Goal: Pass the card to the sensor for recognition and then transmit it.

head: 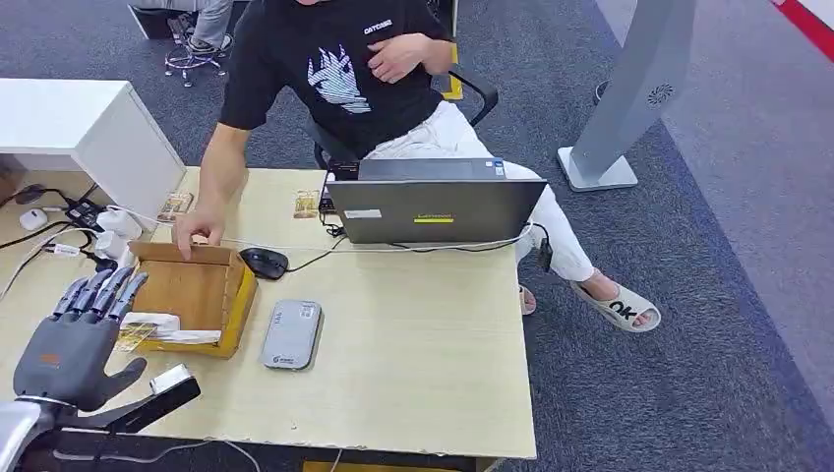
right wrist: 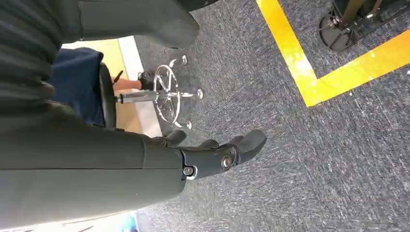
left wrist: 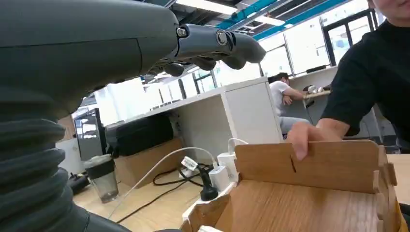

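Crumpled white strips lie at the near end of the open wooden box [head: 202, 285], beside a small golden packet [head: 132, 337]. My left hand [head: 74, 339] hovers at the box's near left corner, fingers spread and stretched over its edge, holding nothing. In the left wrist view its fingers [left wrist: 212, 46] hang above the wooden box [left wrist: 309, 198]. The grey card sensor [head: 292, 334] lies flat on the table right of the box. My right hand [right wrist: 212, 154] hangs by my side over carpet, fingers loosely apart and empty.
A seated person rests a hand [head: 200, 228] on the box's far wall, also visible as the person's hand [left wrist: 302, 137]. A black mouse [head: 264, 262], an open laptop [head: 433, 206] and cables lie behind the sensor. Two more packets [head: 306, 204] sit at the table's far edge. Power strip [head: 108, 241] at left.
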